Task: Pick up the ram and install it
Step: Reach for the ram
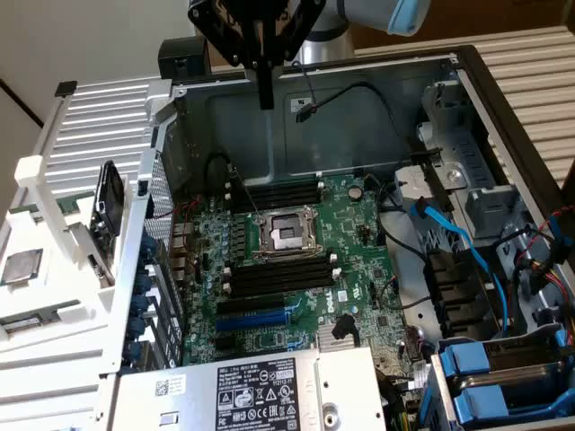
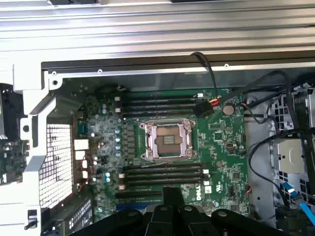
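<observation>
- Setting: you see an open metal computer case (image 1: 359, 117) with a green motherboard (image 1: 359, 233) on its floor. A white rack (image 1: 54, 296) stands just beside the case, at the exterior view's left.
- Ram and gripper: the ram (image 1: 108, 208) stands tilted in the rack, outside the case. The gripper (image 1: 265, 101) hangs above the case's far wall, well apart from the ram. Its fingers are pressed together and hold nothing.
- Counts: you can count one ram, one gripper, one processor socket (image 1: 286, 233) and two banks of black slots (image 1: 278, 274), one bank on each side of the socket.
</observation>
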You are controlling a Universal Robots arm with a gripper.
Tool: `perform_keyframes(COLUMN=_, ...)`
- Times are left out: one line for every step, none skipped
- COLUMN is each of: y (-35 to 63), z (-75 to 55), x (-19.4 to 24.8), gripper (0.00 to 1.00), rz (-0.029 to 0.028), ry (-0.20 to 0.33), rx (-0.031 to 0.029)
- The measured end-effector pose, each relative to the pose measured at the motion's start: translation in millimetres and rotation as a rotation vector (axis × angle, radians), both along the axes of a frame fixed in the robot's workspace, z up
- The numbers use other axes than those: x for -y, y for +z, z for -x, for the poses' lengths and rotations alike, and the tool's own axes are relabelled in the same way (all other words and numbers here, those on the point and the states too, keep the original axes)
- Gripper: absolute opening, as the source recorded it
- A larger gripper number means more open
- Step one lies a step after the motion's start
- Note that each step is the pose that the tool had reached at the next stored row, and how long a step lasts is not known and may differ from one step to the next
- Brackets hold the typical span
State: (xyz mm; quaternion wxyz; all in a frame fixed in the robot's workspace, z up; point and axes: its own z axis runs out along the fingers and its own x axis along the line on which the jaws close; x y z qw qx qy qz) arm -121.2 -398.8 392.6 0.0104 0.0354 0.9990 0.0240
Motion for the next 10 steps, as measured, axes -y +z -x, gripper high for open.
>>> perform_keyframes(y=0.0, z=0.0, x=0.0, gripper=0.11, rz=0.0000, ry=0.000, rx=0.0000)
perform_keyframes(y=0.0, z=0.0, x=0.0, gripper=0.11, rz=0.0000, ry=0.000, rx=0.0000)
perform_keyframes(y=0.0, z=0.0, x=0.0, gripper=0.11, rz=0.0000, ry=0.000, rx=0.0000)
perform_keyframes(y=0.0, z=0.0, x=0.0, gripper=0.11, rz=0.0000, ry=0.000, rx=0.0000)
perform_keyframes(y=0.0, z=0.0, x=0.0, gripper=0.11, rz=0.0000, ry=0.000, rx=0.0000)
perform_keyframes(y=0.0, z=0.0, x=0.0, gripper=0.11, rz=0.0000, ry=0.000, rx=0.0000)
perform_keyframes(y=0.0, z=0.0, x=0.0, gripper=0.11, rz=0.0000, ry=0.000, rx=0.0000)
perform_keyframes(y=0.0, z=0.0, x=0.0, gripper=0.11, rz=0.0000, ry=0.000, rx=0.0000)
perform_keyframes(y=0.0, z=0.0, x=0.0, gripper=0.11, rz=0.0000, ry=0.000, rx=0.0000)
perform_keyframes(y=0.0, z=0.0, x=0.0, gripper=0.11, rz=0.0000, ry=0.000, rx=0.0000)
